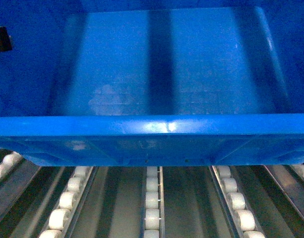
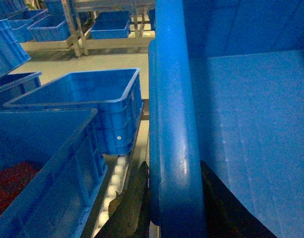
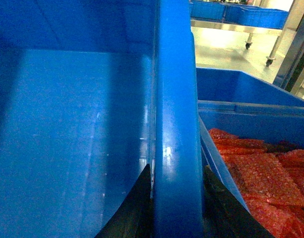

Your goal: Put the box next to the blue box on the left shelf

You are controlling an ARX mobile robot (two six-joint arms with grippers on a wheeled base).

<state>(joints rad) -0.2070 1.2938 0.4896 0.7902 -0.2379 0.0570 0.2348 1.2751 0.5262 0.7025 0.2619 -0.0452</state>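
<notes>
1. The box (image 1: 156, 64), a big bright-blue crate, fills the head view from 9 through 12 to 3 o'clock. Inside is bare; pale scuffs on the floor, nothing in it. Its near rim runs straight across the middle of the frame.
2. The left shelf (image 1: 152, 208) shows at 6 o'clock under that rim: lanes of small white rollers in grey rails, running away beneath the crate. Whether the crate's base touches the rollers cannot be told.
3. Left wrist view: a neighbouring blue crate (image 2: 42, 168) at 8 o'clock, just beside the box's left wall, with red material in its bottom corner. Behind it, at 10 o'clock, a second blue crate (image 2: 92, 99) with nothing visible inside. Rollers show in the gap between them and the box.
4. Right wrist view: a blue crate (image 3: 216, 158) at 4 o'clock, close against the box's right wall, filled with red packets (image 3: 266, 178). Another blue crate (image 3: 241, 87) behind it at 2 o'clock; contents not visible.
5. Far racks at 11 o'clock in the left wrist view carry shallow blue bins (image 2: 109, 25).
6. Left tool (image 2: 174, 198): dark fingers either side of the box's left rim, clamped on it.
7. Right tool (image 3: 176, 198): fingers straddle the right rim, clamped likewise.
</notes>
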